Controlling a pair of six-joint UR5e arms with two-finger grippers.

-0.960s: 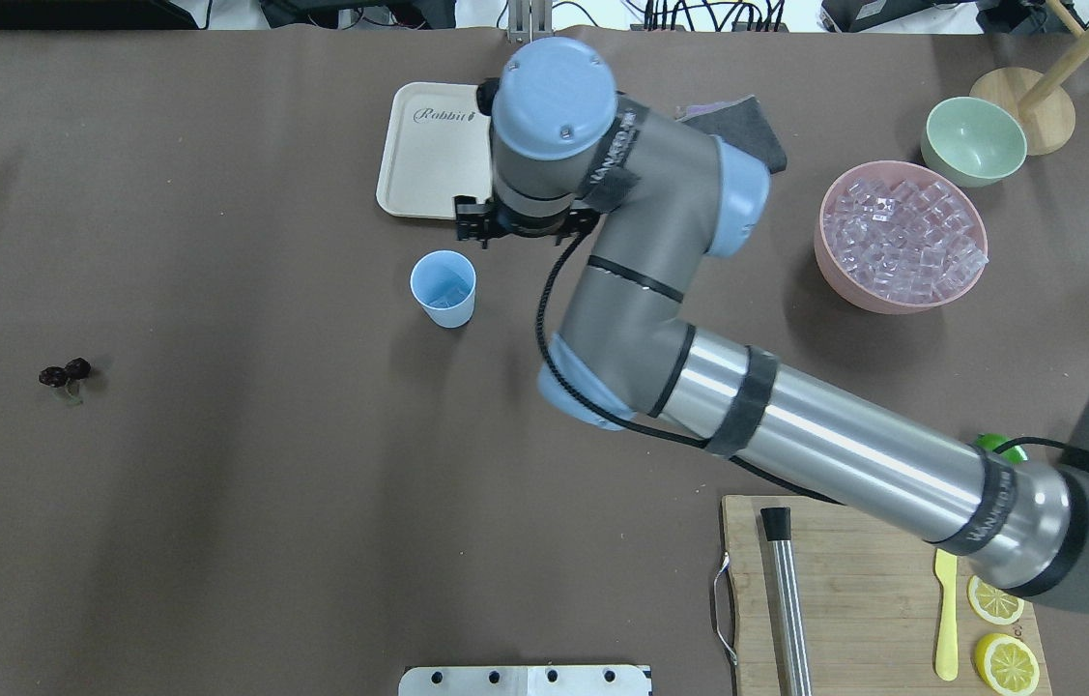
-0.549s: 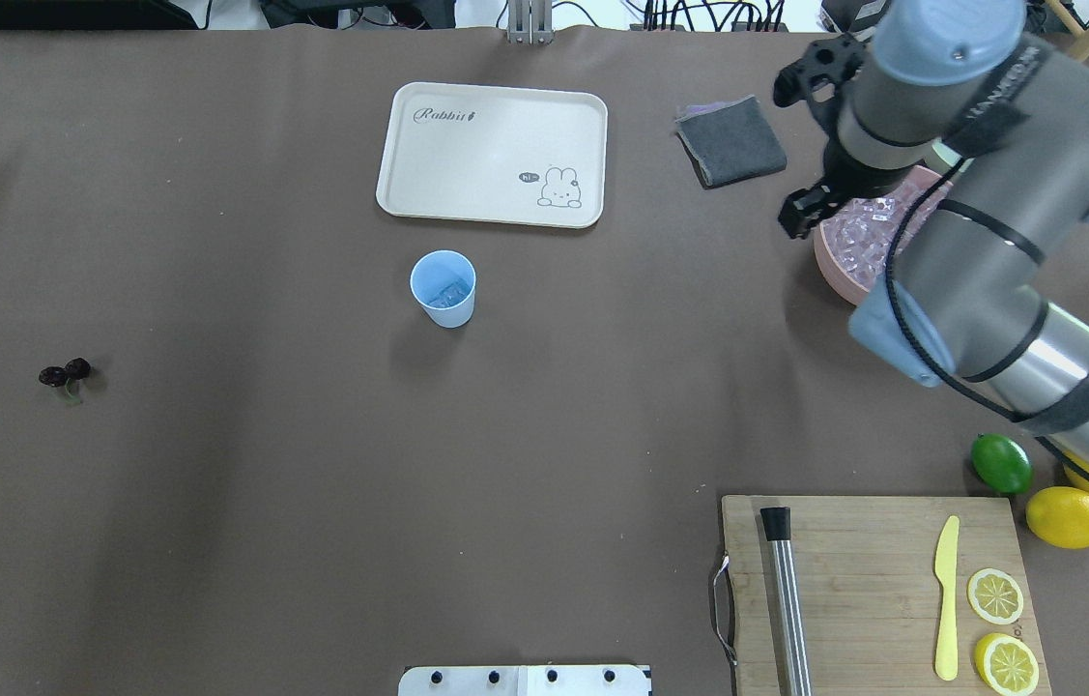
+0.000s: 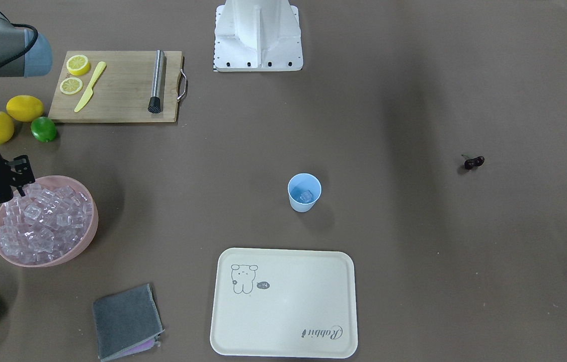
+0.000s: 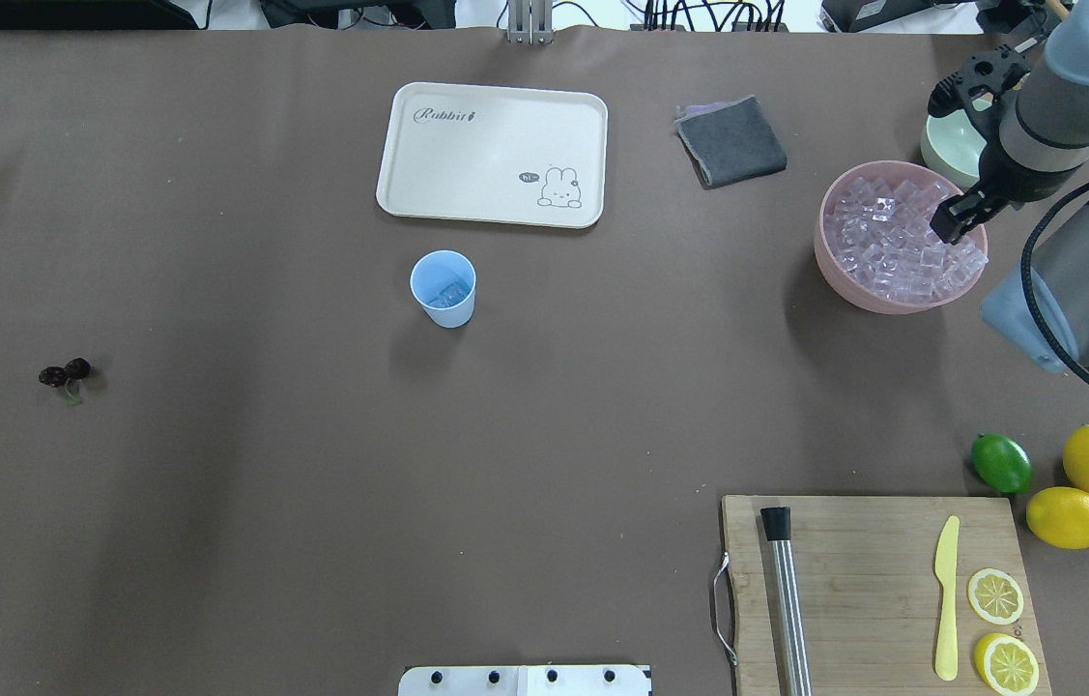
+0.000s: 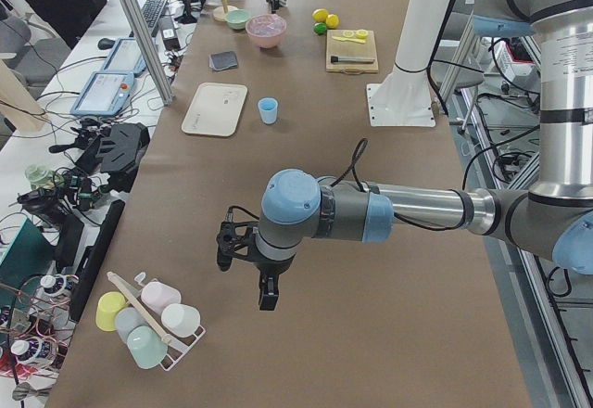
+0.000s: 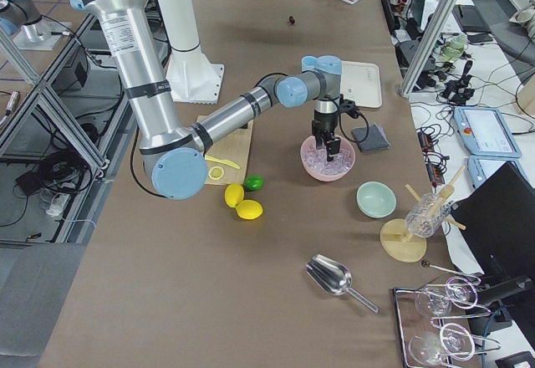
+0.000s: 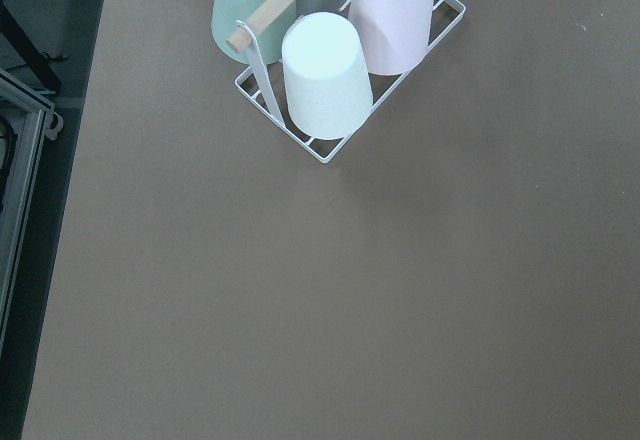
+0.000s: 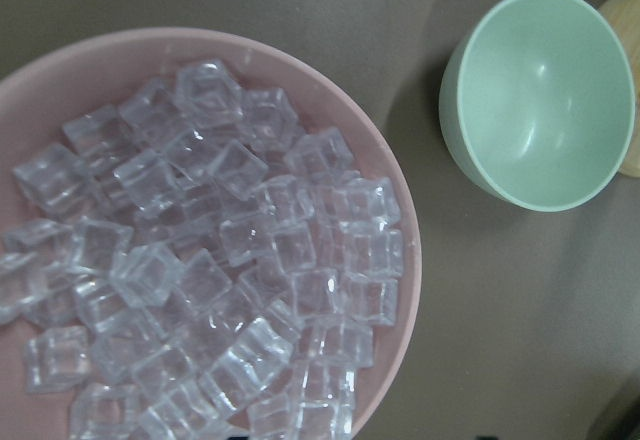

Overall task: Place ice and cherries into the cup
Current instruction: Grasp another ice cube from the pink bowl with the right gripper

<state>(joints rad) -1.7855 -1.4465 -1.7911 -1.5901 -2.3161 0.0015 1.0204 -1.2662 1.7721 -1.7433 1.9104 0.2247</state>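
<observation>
The right gripper [image 6: 328,146] hangs over the ice [image 4: 897,242] heaped in the pink bowl [image 4: 851,290]. Its jaws seem parted and empty, though they show small from here. Some ice lies in the cup [image 4: 444,287], well apart at mid-surface, and the cherries [image 4: 66,372] sit farther left. The left gripper [image 5: 244,274] hovers over the surface's far end; whether its jaws are parted I cannot tell.

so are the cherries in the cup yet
No, the cherries lie out on the table, well apart from the cup.
</observation>
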